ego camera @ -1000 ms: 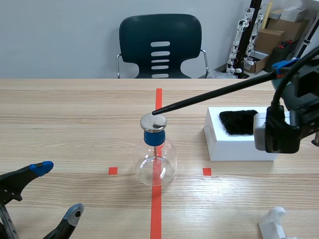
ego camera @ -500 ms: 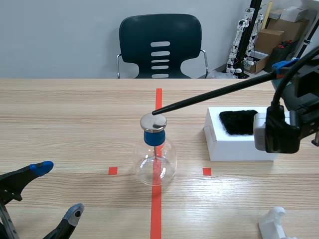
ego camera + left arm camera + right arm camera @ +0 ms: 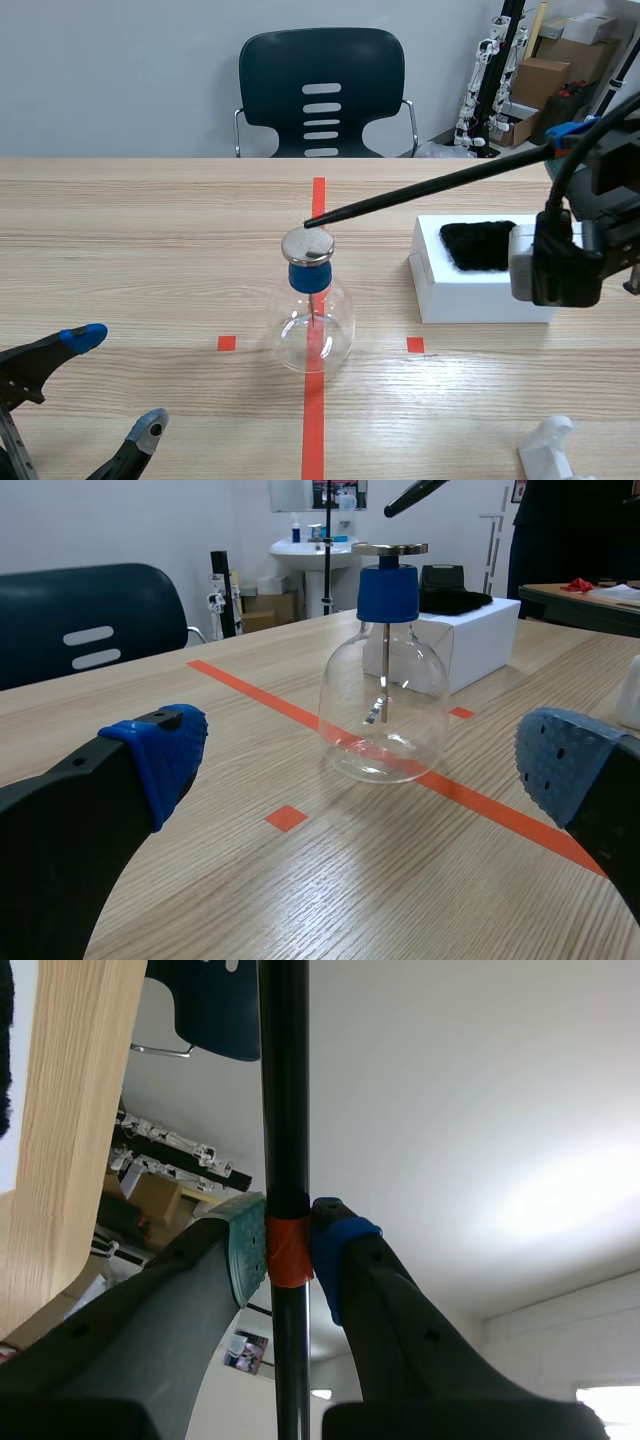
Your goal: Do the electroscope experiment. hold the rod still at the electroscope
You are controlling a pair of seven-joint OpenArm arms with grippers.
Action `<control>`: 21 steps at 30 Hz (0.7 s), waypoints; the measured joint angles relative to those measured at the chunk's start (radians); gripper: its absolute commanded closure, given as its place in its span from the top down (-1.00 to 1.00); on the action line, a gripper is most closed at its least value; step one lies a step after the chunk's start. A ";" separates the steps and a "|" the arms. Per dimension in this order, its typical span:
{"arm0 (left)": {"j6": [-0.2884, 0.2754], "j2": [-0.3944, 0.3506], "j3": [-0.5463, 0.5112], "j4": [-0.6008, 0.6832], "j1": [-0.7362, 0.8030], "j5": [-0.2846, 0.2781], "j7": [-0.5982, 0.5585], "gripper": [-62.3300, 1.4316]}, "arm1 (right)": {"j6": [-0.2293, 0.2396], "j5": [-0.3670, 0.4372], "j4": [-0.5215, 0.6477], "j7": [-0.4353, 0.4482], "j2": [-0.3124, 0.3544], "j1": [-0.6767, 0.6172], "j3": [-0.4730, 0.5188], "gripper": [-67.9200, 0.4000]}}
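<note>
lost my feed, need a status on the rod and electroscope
Right fingers shut on rod. Tip just above electroscope plate, small gap. Left fingers open, low, short of flask. Nothing blocking.

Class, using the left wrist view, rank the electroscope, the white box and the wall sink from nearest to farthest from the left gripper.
1. Electroscope: on the table, just ahead of the left gripper.
2. White box: on the table, behind the electroscope.
3. Sink: off the table, at the room's far wall.

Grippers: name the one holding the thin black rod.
The right gripper, its pads shut on the thin black rod; the left gripper stands open, holding nothing.
</note>
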 measured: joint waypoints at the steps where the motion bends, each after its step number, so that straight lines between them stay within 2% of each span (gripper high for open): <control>1: 0.000 0.000 0.000 0.000 0.000 0.000 0.000 1.00 | -0.003 0.016 0.000 0.000 0.000 0.000 0.000 -0.96; 6: 0.000 0.000 0.000 0.000 0.000 0.000 0.000 1.00 | -0.004 0.117 0.033 0.043 0.000 -0.037 0.061 -0.96; 10: 0.000 0.000 0.000 0.000 0.000 0.000 0.000 1.00 | -0.005 0.180 0.093 0.091 0.000 -0.136 0.151 -0.96; 12: 0.000 0.000 0.000 0.000 0.000 0.000 0.000 1.00 | -0.004 0.184 0.121 0.119 -0.017 -0.197 0.190 -0.96; 14: 0.000 0.000 0.000 0.000 0.000 0.000 0.000 1.00 | -0.005 0.194 0.149 0.147 -0.061 -0.254 0.232 -0.96; 18: 0.000 0.000 0.000 0.000 0.000 0.000 0.000 1.00 | -0.068 0.198 0.188 0.217 -0.175 -0.358 0.310 -0.96; 21: 0.000 0.000 0.000 0.000 0.000 0.000 0.000 1.00 | -0.077 0.197 0.208 0.285 -0.254 -0.441 0.356 -0.96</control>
